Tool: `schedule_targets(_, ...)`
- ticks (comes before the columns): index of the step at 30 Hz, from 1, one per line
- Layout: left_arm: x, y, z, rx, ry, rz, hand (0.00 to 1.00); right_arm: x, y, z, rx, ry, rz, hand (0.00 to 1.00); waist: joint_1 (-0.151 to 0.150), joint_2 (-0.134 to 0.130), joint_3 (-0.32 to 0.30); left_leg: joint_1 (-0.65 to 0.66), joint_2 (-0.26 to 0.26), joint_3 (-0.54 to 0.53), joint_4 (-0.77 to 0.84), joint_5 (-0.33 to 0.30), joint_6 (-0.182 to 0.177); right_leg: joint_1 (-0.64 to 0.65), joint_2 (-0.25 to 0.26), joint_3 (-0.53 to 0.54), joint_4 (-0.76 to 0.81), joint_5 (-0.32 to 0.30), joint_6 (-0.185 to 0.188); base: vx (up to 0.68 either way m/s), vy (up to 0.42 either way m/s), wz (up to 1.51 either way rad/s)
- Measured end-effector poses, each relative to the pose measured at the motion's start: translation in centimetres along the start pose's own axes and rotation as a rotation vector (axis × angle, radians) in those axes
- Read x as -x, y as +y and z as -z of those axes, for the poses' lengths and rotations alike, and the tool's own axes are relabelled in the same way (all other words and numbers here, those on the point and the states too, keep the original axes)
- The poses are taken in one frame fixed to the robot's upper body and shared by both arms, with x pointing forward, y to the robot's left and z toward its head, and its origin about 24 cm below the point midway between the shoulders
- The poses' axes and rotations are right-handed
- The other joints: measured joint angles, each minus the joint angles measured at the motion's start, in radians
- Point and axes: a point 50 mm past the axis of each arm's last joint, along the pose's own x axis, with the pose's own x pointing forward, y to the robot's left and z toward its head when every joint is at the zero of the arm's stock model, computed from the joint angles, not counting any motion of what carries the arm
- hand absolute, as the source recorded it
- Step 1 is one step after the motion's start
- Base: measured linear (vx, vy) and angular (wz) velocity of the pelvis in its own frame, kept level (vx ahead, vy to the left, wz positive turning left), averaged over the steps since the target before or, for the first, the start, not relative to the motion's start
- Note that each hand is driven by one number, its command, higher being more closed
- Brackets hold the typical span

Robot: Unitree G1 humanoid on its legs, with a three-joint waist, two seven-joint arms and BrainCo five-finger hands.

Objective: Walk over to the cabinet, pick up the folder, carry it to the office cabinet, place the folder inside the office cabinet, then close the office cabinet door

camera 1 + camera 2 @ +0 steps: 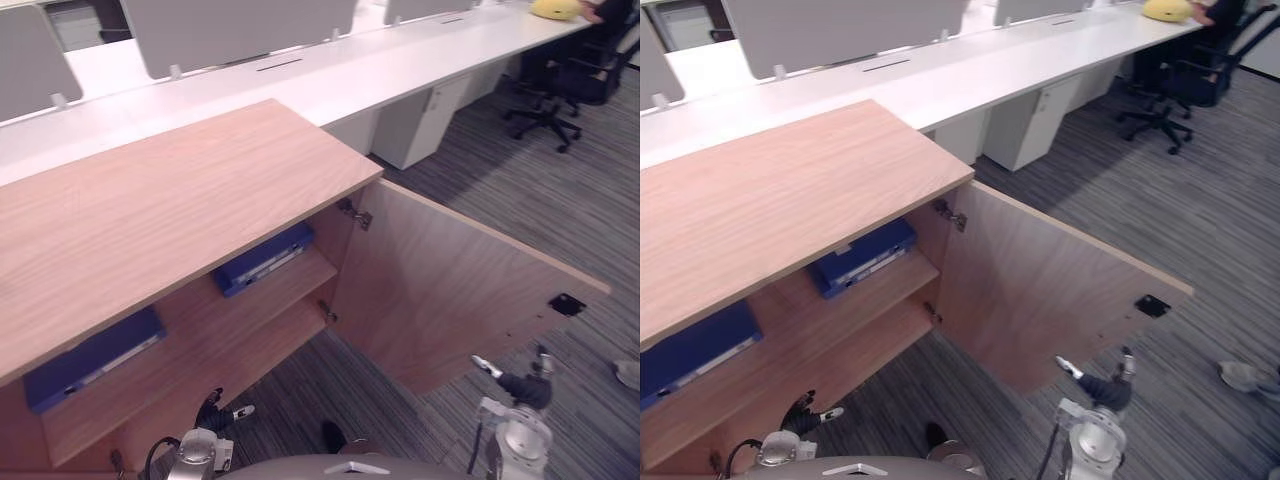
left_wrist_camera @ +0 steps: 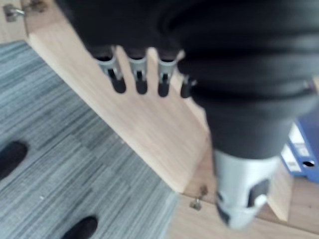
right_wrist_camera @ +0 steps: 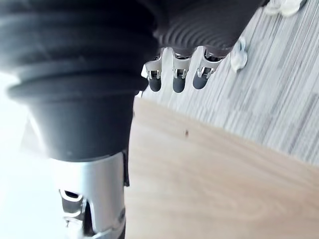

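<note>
Grey striped carpet [image 1: 560,220] all over the floor. A long white desk [image 1: 330,85] runs across the back with grey divider panels [image 1: 240,30] standing along it. White drawer unit [image 1: 425,120] tucked underneath, black office chair [image 1: 560,90] near its right end.

We look down on the light-wood office cabinet [image 1: 150,210], its hinged wooden door [image 1: 450,290] swung wide open toward four o'clock. On the upper shelf [image 1: 200,322] inside lie two flat blue folders with pale spine labels: one folder [image 1: 265,258] near the door's hinges at centre, the other folder [image 1: 90,360] at eight o'clock, well apart.
</note>
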Motion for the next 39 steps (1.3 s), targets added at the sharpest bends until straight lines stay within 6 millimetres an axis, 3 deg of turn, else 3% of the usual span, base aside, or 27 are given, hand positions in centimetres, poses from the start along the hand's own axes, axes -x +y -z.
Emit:
schedule_targets(4,-0.4,-0.3,-1.1,0.002,-0.029,0.008,0.00,-0.2,-2.1,0.3,-0.086,0.022,0.135,0.00,-0.033,0.009,0.001,0.008,-0.002,0.037,0.000,-0.008,0.011,-0.011,0.011,0.041,0.003,0.004,0.002,0.03,-0.054,-0.34)
schedule_targets(10,-0.5,-1.6,-2.5,0.023,-0.071,0.039,0.00,-1.2,-4.0,-0.4,-0.232,0.013,0.290,0.00,-0.047,0.042,0.017,0.006,-0.012,0.058,0.000,-0.030,0.006,-0.038,0.013,0.071,0.027,-0.001,0.009,-0.01,-0.068,-0.17)
schedule_targets(15,-0.4,-2.2,-3.0,0.032,-0.091,0.068,0.00,-4.0,-3.6,-2.1,-0.266,-0.032,0.261,0.00,-0.050,0.075,0.037,-0.007,-0.022,0.055,0.000,-0.032,0.008,-0.051,0.003,0.069,0.031,-0.008,0.017,0.00,-0.070,0.02)
schedule_targets(21,-0.2,-2.8,-2.7,0.007,-0.092,0.104,0.00,-7.8,-2.9,-6.0,-0.215,-0.144,0.138,0.00,-0.049,0.129,0.053,-0.039,-0.031,0.047,0.000,-0.030,0.016,-0.077,-0.009,0.065,0.027,-0.008,0.025,0.02,-0.068,0.03)
schedule_targets(25,0.0,-2.8,-2.2,-0.046,-0.094,0.120,0.00,-9.2,-2.1,-8.5,-0.129,-0.217,0.025,0.00,-0.053,0.134,0.061,-0.055,-0.032,0.042,0.000,-0.031,0.015,-0.089,-0.015,0.052,0.006,-0.015,0.018,0.01,-0.081,0.04)
schedule_targets(30,-0.1,-2.1,-2.2,-0.082,-0.102,0.115,0.00,-10.3,-1.5,-9.6,-0.069,-0.234,-0.041,0.00,-0.058,0.133,0.093,-0.095,-0.020,0.024,0.064,-0.051,0.028,-0.095,-0.024,0.035,-0.007,-0.006,0.025,0.04,-0.091,0.07)
schedule_targets(39,-0.3,-2.2,-3.3,-0.112,-0.152,0.129,0.00,-11.4,0.9,-12.0,0.075,-0.303,-0.137,0.00,-0.058,0.159,0.136,-0.158,-0.012,-0.037,0.120,-0.081,0.037,-0.135,-0.032,0.011,-0.005,0.014,0.036,0.03,-0.083,-0.03)
